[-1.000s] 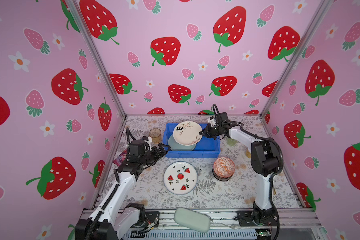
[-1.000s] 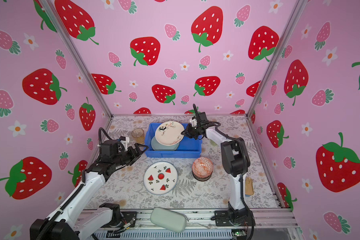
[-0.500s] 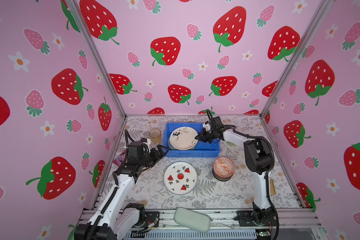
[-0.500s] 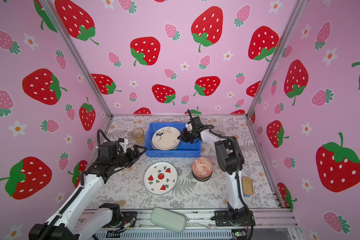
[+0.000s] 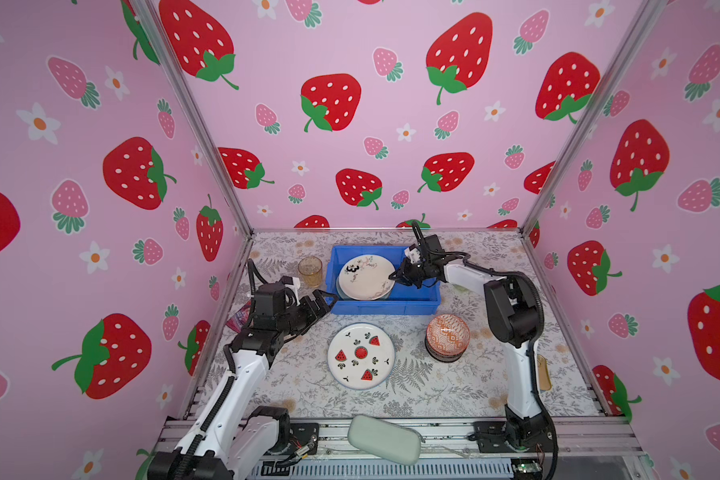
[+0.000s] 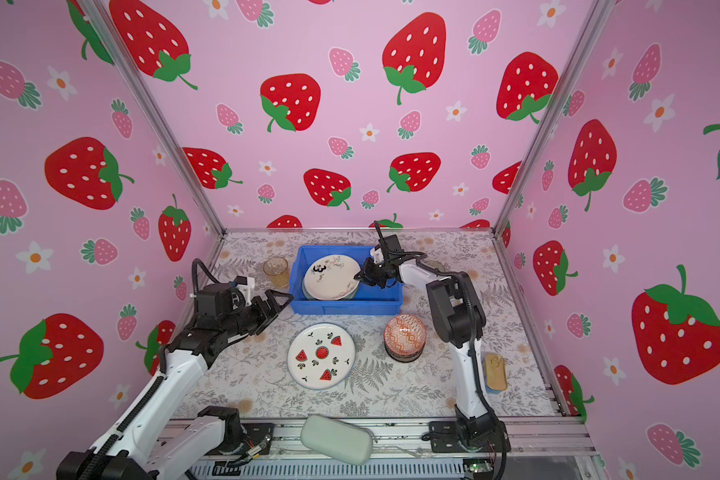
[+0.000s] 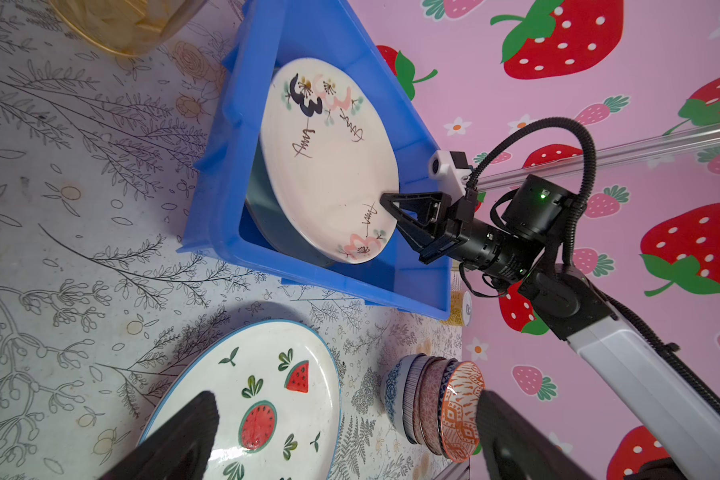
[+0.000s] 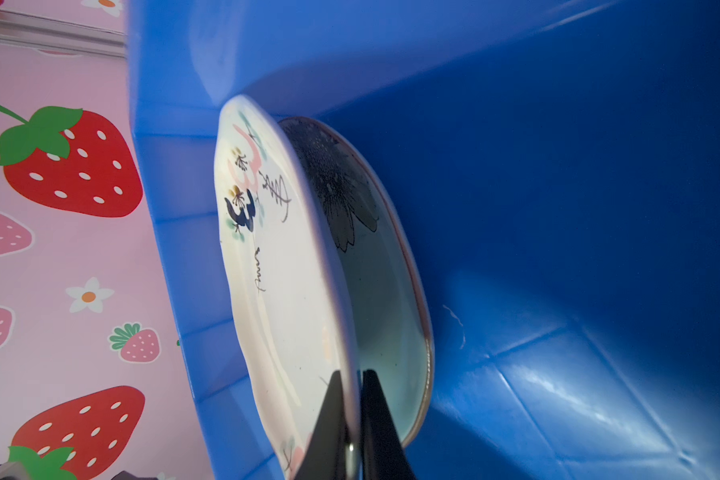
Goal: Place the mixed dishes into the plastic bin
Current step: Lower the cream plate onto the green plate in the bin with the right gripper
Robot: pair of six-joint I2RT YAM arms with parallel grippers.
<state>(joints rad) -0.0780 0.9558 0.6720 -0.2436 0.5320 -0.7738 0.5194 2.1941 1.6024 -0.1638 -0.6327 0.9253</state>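
The left tool (image 5: 323,303) reaches up from the near edge, where a pale grey-green pouch (image 5: 383,438) lies on the metal rail. Its jaws are spread wide and it holds nothing. In both top views it hangs over the tabletop (image 5: 454,390), a little left of the middle, just beside the near left corner of the blue bin (image 5: 385,309).

Below the middle of the frame lies the watermelon plate (image 5: 360,355), flat on the tabletop. To its right, near but apart, stands a stack of small bowls (image 5: 447,336) with the orange one on top. In a top view a gold tin (image 6: 495,372) lies further right, by the right arm's post. A purple bag (image 5: 240,318) peeks out at the left edge, partly hidden by the left arm.

Just above the watermelon plate sits the blue bin. Inside it is the floral plate (image 5: 366,276), lying tilted on top of a darker green plate (image 8: 375,291). The right tool (image 5: 393,276) comes in from the right and is clenched on the floral plate's rim, one finger above and one below. On that side the rim is lifted off the darker plate.

Left of the bin, toward the back, the amber tumbler (image 5: 309,270) stands upright on the tabletop.
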